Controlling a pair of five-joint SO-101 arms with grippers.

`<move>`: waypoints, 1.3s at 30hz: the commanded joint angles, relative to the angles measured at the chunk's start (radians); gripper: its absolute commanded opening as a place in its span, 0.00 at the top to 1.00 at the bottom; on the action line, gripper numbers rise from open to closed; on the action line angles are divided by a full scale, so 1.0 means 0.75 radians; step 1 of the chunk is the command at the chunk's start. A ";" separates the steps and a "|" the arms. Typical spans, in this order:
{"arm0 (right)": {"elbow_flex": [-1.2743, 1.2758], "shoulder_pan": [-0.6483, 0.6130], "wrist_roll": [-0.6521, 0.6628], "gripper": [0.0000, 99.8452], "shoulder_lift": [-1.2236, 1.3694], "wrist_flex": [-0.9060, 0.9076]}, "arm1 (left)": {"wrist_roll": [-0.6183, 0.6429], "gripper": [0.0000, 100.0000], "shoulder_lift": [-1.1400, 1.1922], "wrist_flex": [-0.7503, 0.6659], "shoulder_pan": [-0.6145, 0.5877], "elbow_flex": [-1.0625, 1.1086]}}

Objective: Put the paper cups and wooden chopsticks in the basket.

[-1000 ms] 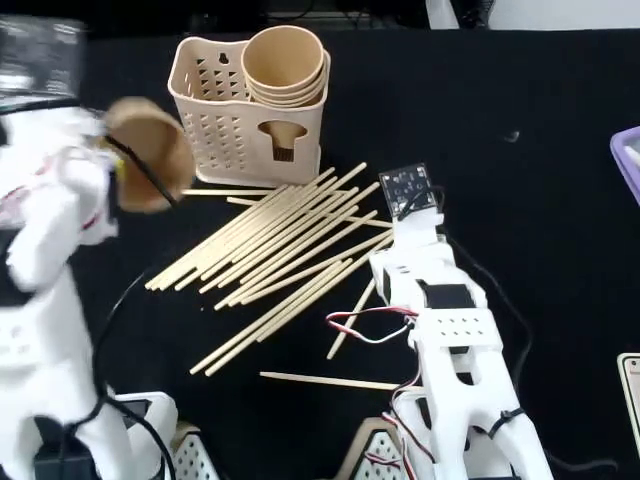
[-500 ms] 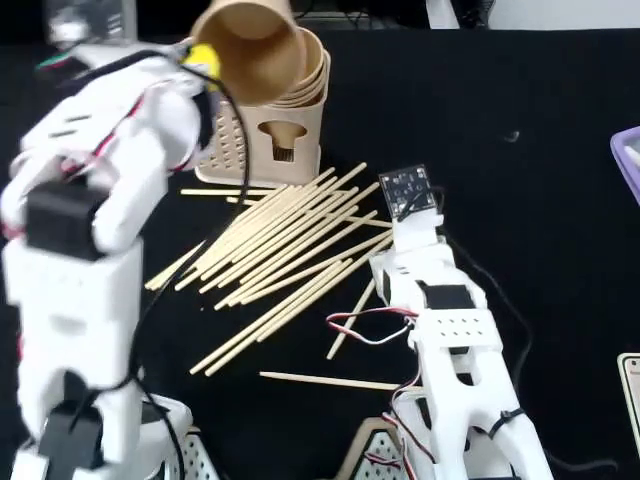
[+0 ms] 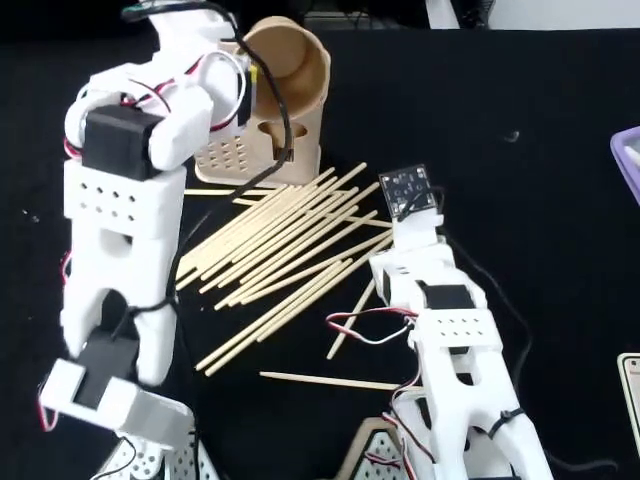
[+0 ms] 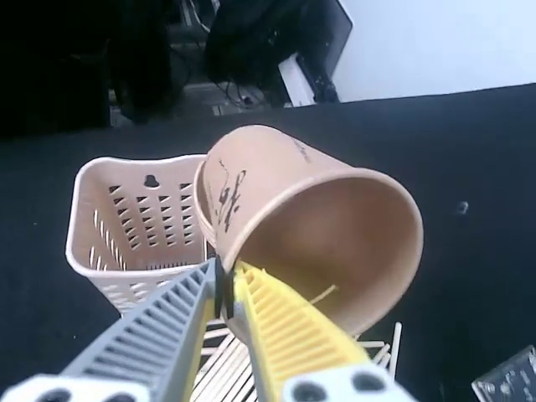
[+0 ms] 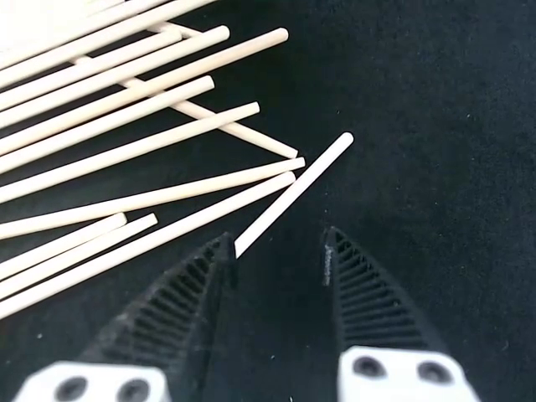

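one cup (image 4: 335, 226) in left gripper (image 4: 223, 280), chopsticks (image 3: 285, 240) scattered

Black cloth covers the table (image 3: 560, 120); a white wall (image 4: 435, 42) and dark furniture (image 4: 251, 50) stand behind

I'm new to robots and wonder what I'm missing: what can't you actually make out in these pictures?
1. Any cups already inside the basket: in the high and left wrist views the held paper cup covers them.
2. Purple object: cut off by the high view's right edge, so unidentifiable.
3. Small speck on the table: too small to name in the high view.
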 commanded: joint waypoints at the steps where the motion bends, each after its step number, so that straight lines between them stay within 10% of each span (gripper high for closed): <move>1: -0.009 0.023 0.002 0.83 -0.034 -0.027 | 0.004 0.97 0.088 0.014 0.011 -0.181; 25: -0.009 0.025 0.002 0.83 -0.034 -0.025 | 0.080 0.83 0.646 -0.309 -0.038 -0.693; 39: -0.011 0.023 0.002 0.83 -0.034 -0.027 | 0.102 0.83 0.583 -0.172 -0.044 -0.695</move>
